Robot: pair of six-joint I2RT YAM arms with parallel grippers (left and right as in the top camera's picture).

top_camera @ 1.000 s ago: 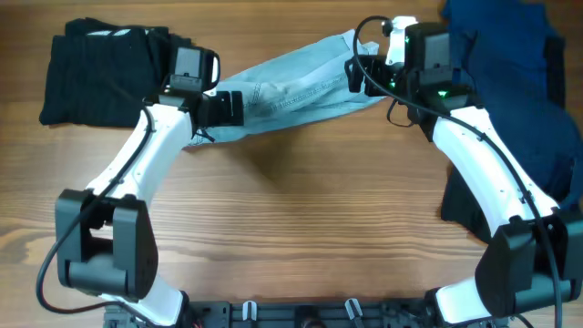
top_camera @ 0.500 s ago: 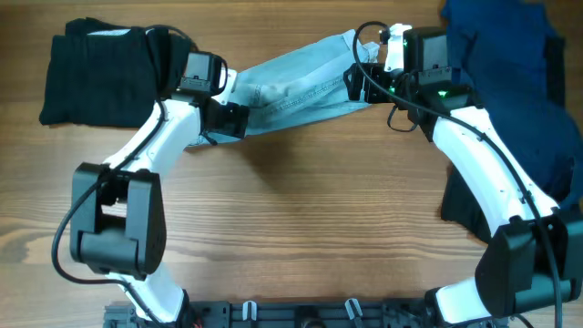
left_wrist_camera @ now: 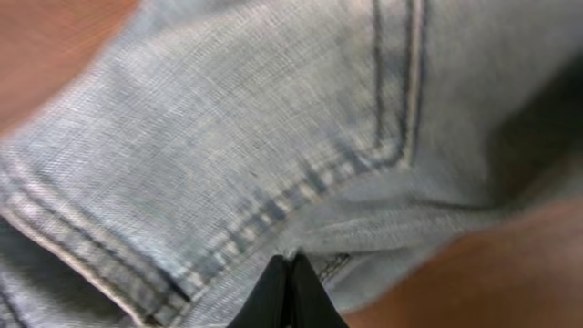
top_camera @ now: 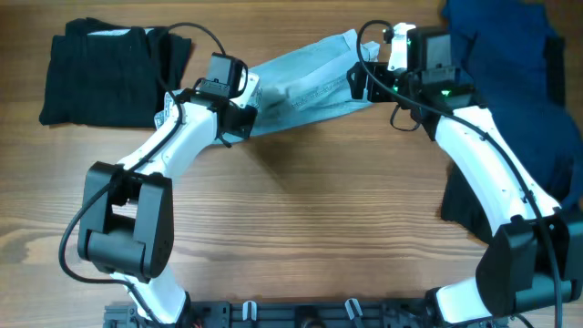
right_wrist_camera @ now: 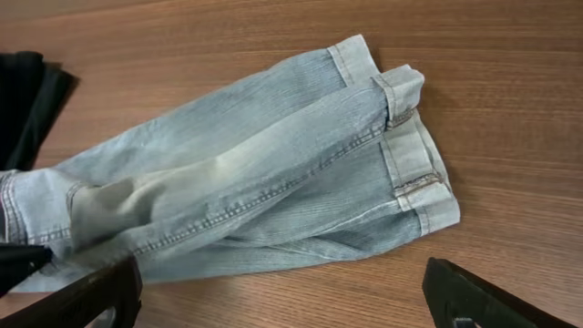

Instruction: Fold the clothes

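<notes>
The pale blue denim shorts [top_camera: 305,77] of the clothes lie slanted across the far middle of the table. My left gripper [top_camera: 240,120] is at their left end. In the left wrist view its fingertips [left_wrist_camera: 290,273] are pressed together on a stitched denim edge [left_wrist_camera: 273,155]. My right gripper [top_camera: 357,84] hovers open by the cuffed right end. In the right wrist view the shorts [right_wrist_camera: 273,173] spread above my wide-apart right gripper [right_wrist_camera: 291,305], with nothing between its fingers.
A folded black garment [top_camera: 105,73] lies at the far left. A dark navy pile [top_camera: 519,73] fills the far right, with a black piece [top_camera: 460,200] below it. The black garment's edge [right_wrist_camera: 27,91] shows in the right wrist view.
My left gripper has moved right and shut on the denim. The right arm has hardly moved.
</notes>
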